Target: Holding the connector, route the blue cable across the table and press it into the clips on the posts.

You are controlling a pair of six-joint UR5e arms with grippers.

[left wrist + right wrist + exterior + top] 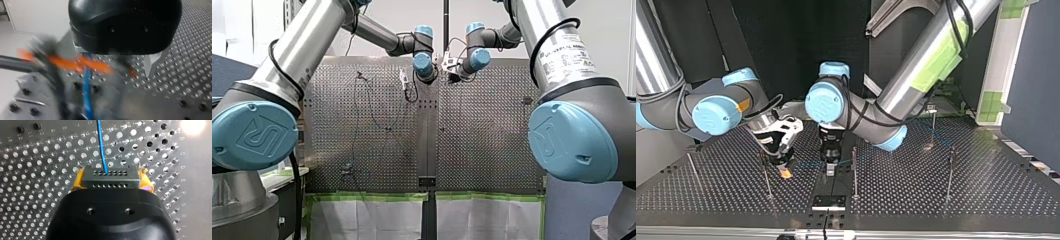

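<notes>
Clamping the connector's [110,180] ends, my right jaws leave the blue cable [101,145] free to trail; my left jaws' state I cannot tell.

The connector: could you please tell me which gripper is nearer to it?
Right. My right gripper clamps the connector between its yellow pads; my left gripper hangs apart beside it.

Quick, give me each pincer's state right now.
Left pincer: cannot be told; its own view is blurred.
Right pincer: closed, holding the connector between yellow pads.
</notes>
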